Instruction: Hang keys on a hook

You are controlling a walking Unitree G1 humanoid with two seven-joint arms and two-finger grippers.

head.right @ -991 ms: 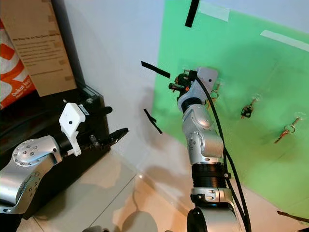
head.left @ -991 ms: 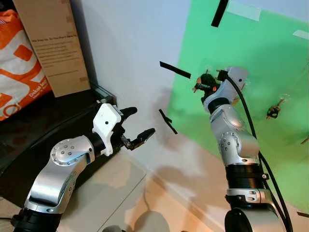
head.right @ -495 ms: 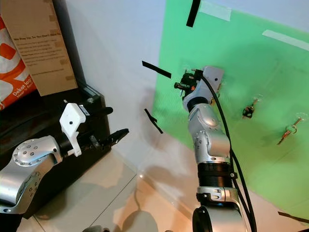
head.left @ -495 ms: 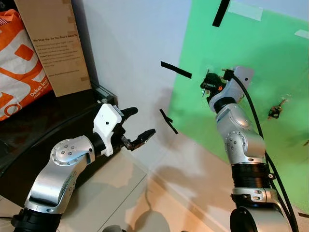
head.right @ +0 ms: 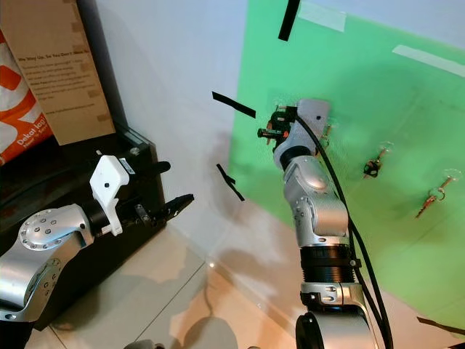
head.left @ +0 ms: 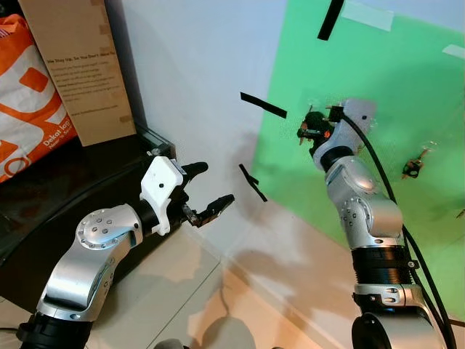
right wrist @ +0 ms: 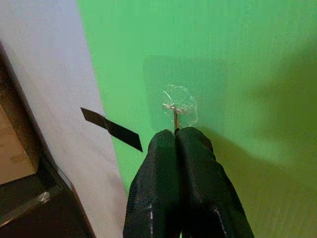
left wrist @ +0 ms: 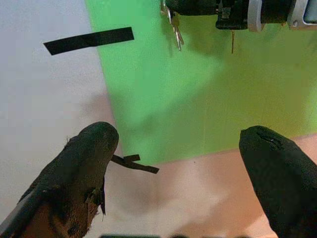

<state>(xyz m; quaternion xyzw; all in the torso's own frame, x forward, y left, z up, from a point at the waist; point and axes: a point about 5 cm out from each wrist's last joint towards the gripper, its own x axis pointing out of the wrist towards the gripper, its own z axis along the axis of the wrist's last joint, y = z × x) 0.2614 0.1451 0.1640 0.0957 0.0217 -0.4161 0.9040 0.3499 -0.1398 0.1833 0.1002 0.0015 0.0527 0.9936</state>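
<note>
As you look through the left eye view, your right gripper (head.left: 311, 129) is raised against the green sheet (head.left: 407, 87) taped to the white wall (head.left: 196, 65), with the keys (head.left: 304, 132) at its tip. Two more key sets (head.left: 412, 166) hang farther right on the sheet. Your left gripper (head.left: 207, 190) is held out low, near a strip of black tape (head.left: 251, 182), fingers spread apart and holding nothing. A cardboard box (head.left: 76, 65) and an orange bag (head.left: 29, 109) stand on the dark cabinet (head.left: 65, 182) to your left.

In the right eye view you see the same layout, with a third key set (head.right: 434, 195) at the far right of the sheet.

In the left wrist view your two black fingertips (left wrist: 89, 148) stand wide apart, and beyond them the keys (left wrist: 174, 27) dangle from the right gripper in front of the sheet.

In the right wrist view your fingers (right wrist: 166, 163) are pressed together, pinching a thin metal piece of the keys (right wrist: 176, 120) just below the clear hook (right wrist: 177, 105) stuck on the sheet; whether the ring is over the hook you cannot tell.
</note>
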